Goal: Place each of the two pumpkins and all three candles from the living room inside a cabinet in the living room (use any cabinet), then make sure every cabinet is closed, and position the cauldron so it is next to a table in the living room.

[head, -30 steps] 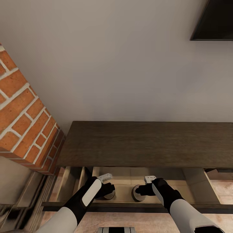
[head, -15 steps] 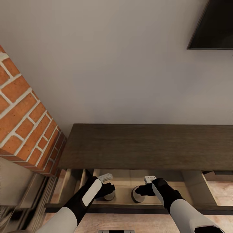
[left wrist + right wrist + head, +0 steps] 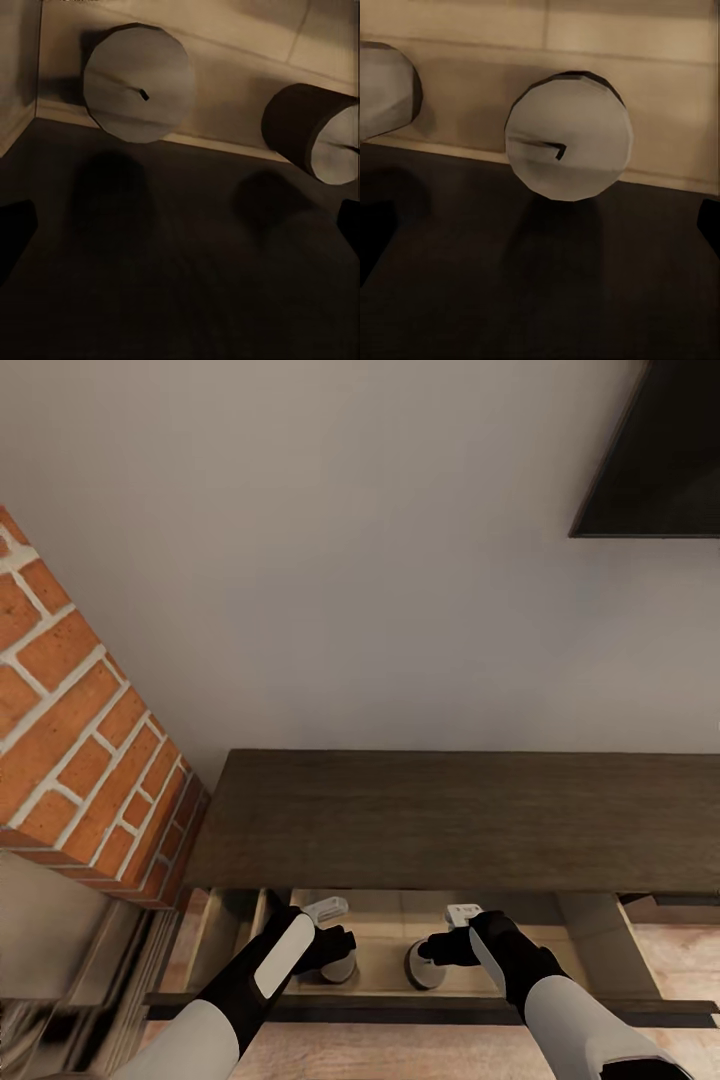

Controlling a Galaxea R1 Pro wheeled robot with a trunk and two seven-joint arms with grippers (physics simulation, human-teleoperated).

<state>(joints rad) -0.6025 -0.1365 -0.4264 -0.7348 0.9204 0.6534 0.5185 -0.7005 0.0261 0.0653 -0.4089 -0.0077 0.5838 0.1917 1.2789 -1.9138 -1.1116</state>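
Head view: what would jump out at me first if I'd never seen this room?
Probably the open drawer of the long dark cabinet, where two pale candles stand upright: one by the left pincer, the other by the right pincer. Next, the red brick wall at the left, beside the cabinet's end.

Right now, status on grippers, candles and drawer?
Both grippers open, empty, over open cabinet drawer. Two candles upright inside, apart. Nothing blocking.
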